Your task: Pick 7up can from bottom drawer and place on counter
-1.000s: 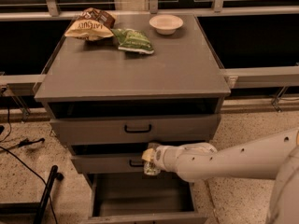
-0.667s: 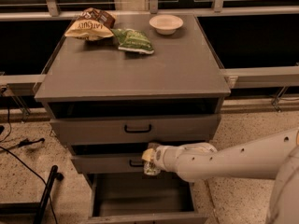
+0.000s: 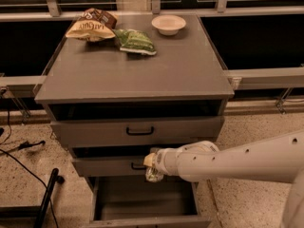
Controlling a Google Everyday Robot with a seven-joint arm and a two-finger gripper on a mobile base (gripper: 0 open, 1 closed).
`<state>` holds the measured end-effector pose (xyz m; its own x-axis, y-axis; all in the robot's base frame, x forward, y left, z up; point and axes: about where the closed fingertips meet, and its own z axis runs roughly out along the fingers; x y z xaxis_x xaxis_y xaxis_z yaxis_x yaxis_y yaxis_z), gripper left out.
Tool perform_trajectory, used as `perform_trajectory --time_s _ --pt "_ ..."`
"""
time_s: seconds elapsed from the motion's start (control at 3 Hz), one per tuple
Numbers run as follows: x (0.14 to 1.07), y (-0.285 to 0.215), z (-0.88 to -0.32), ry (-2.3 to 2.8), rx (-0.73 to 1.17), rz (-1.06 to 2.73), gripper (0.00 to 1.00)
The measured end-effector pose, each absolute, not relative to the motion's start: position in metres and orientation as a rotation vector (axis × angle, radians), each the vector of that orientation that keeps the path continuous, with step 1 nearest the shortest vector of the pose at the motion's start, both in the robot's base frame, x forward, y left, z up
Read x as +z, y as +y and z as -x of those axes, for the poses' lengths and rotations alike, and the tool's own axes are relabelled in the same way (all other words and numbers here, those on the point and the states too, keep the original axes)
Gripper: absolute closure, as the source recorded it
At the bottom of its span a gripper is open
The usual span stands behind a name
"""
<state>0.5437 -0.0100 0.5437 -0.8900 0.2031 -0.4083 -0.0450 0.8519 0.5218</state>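
The 7up can (image 3: pixel 154 175), seen only as a small shiny shape, is gripped between the fingers of the gripper (image 3: pixel 151 166), above the open bottom drawer (image 3: pixel 142 201) and before the middle drawer (image 3: pixel 104 166). On the counter (image 3: pixel 142 72) are shown a chip bag (image 3: pixel 90 26), a green snack bag (image 3: pixel 135 42) and a white bowl (image 3: pixel 168 23).

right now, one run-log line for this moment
tool: at grey middle drawer front, above open grey metal bottom drawer | placing on flat grey counter: not done
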Motion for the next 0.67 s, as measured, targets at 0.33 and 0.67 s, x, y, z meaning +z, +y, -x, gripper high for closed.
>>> perform_trajectory --time_s 0.33,0.67 --pt "0.541 -0.014 -0.528 2.648 0.722 -0.153 1.00" --pt "0.543 -0.022 -0.515 2.751 0.692 -0.198 1.00"
